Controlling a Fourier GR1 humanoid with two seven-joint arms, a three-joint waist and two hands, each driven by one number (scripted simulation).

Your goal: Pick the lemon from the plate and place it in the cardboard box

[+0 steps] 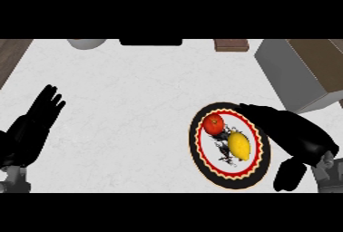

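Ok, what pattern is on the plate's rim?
The plate has a black rim with a red and yellow zigzag band inside it, seen in the head view.

Counter top (134, 113) was white with faint grey marbling, evenly lit, no hard shadows. Dark wood-toned surface (12, 56) showed along the far left edge, beyond the counter. At the far edge sat a pale rounded object (85, 43), cut off by the frame, a flat black item (150, 42) just beside it, and a small brown block (232, 45) further right. Identity of these three could not be told
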